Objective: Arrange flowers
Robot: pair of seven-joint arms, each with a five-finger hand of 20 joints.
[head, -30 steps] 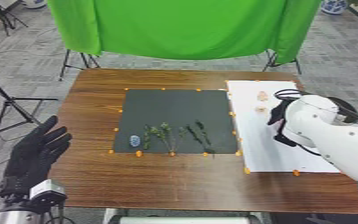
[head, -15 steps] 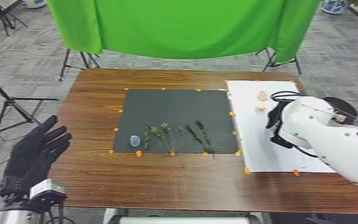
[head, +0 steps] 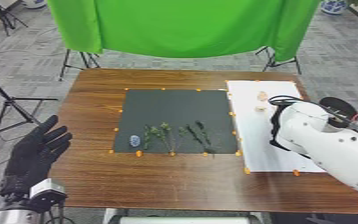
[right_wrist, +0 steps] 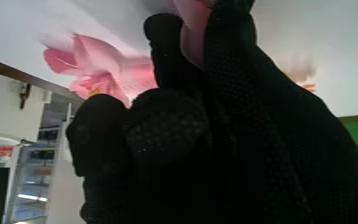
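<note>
"Where was everything, with twelve o'clock toward the green cloth (head: pixel 184 30)?"

"Leafy stems (head: pixel 165 132) lay on the dark mat (head: pixel 171 102), fanned from four round to eight o'clock of its middle, a blue oval piece (head: pixel 135 141) just beside the leftmost. On the white board (head: pixel 260 160), two pale blossoms (head: pixel 262 96) lay toward eleven o'clock of its centre."

"And the robot's right hand (head: pixel 276 131)?"

"Over the white board, at three o'clock from the mat. The right wrist view showed its fingers drawn narrow and curled, pinching a pink petal (right_wrist: pixel 193 37). A pink flower (right_wrist: pixel 95 60) appeared just beside them. How much of a bloom hung from the petal, I cannot tell."

"The left hand (head: pixel 35 157)?"

"Off the edge of the brown wooden table (head: pixel 95 185), toward eight o'clock from the mat. Its fingers were straight and slightly apart, holding nothing, pointing up and toward one o'clock."
</note>
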